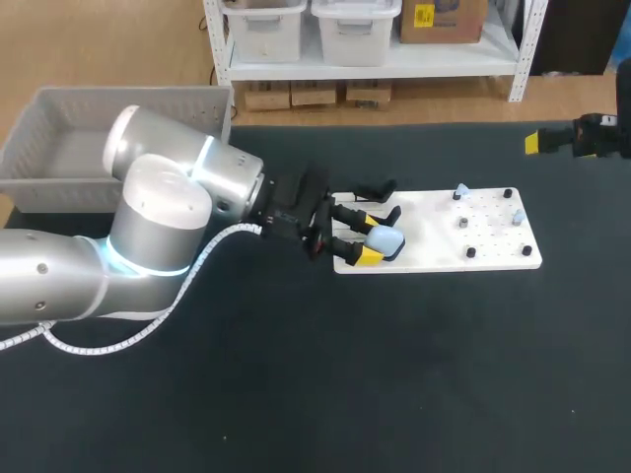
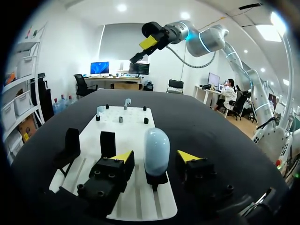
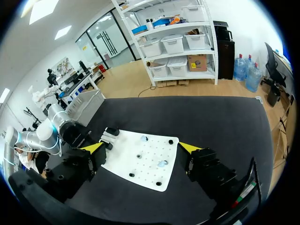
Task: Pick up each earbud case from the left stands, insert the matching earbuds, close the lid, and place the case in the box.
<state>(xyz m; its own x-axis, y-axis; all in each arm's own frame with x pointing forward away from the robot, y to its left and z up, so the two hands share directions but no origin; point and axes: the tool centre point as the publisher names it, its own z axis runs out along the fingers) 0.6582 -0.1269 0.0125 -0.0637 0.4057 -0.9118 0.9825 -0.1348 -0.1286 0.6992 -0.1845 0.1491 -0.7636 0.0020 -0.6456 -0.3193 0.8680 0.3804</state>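
The left gripper (image 2: 156,157) is open. Its yellow tips sit on both sides of the light blue earbud case (image 2: 156,147) but do not touch it. The case stands up on a small black stand (image 2: 156,180) at the near end of the white board (image 2: 136,131), which is in the middle of the frame in the head view. The case looks smooth and tall, so I think it could tip over if one finger hits it first. If the squeeze is too high, the case may pop out. If it is too low, the fingers could bump the stand and drag the board. Just beside it are two empty black stands (image 2: 108,143) that a finger could knock. Farther along the board sit the tiny earbuds (image 2: 101,111), which could fall if the board shakes. The gray box (image 1: 30,133) is in the upper left of the head view, well apart. The right gripper (image 3: 142,148) hangs open high over the table and holds nothing.
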